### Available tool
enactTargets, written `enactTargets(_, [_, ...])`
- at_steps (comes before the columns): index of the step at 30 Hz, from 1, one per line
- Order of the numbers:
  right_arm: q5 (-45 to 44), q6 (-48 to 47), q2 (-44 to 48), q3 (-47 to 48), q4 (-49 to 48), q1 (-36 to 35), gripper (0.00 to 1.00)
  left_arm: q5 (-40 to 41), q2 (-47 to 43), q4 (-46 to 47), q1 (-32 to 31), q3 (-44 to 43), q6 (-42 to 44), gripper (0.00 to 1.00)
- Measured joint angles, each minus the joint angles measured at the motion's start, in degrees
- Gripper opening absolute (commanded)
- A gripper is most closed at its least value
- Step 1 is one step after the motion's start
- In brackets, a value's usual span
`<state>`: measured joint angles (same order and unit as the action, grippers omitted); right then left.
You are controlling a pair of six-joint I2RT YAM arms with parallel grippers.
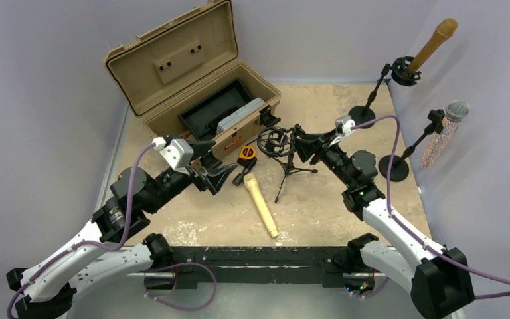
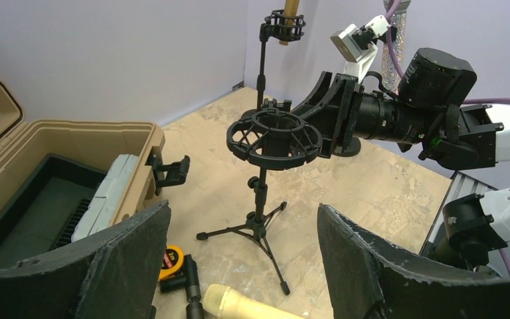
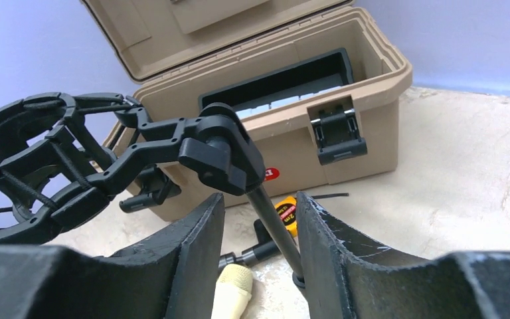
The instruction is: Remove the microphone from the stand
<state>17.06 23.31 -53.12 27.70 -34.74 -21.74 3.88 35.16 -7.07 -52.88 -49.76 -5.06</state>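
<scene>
A cream microphone (image 1: 260,205) lies flat on the table, off any stand; its head also shows in the left wrist view (image 2: 239,306) and the right wrist view (image 3: 232,289). The small black tripod stand (image 1: 291,169) stands upright, and its shock mount ring (image 2: 275,138) is empty. My right gripper (image 1: 303,147) is open, and its jaws straddle the stand's pole (image 3: 275,229) just under the mount joint. My left gripper (image 1: 222,178) is open and empty, above the table near the microphone's head.
An open tan toolbox (image 1: 172,63) stands at the back left. A yellow tape measure (image 1: 246,153) and a black adapter (image 1: 241,178) lie beside the microphone's head. Two round-base stands at the back right hold a gold microphone (image 1: 431,43) and a glittery one (image 1: 446,129).
</scene>
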Motion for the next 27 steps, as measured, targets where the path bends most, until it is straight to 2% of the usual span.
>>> enactTargets(7, [0.0,-1.2,-3.3,-0.1,-4.0,-1.8,0.44,0.0,0.3,-0.3,0.0,0.0,0.2,0.78])
enactTargets(20, [-5.6,-4.2,-9.0,-0.1,-9.4,-2.6,0.00,0.7,1.2,-0.3,0.0,0.7,0.1,0.77])
enactTargets(27, [-16.5,-2.6,-5.6,0.0,-5.5,-3.0,0.00,0.9,1.7,-0.3,0.0,0.9,0.1,0.77])
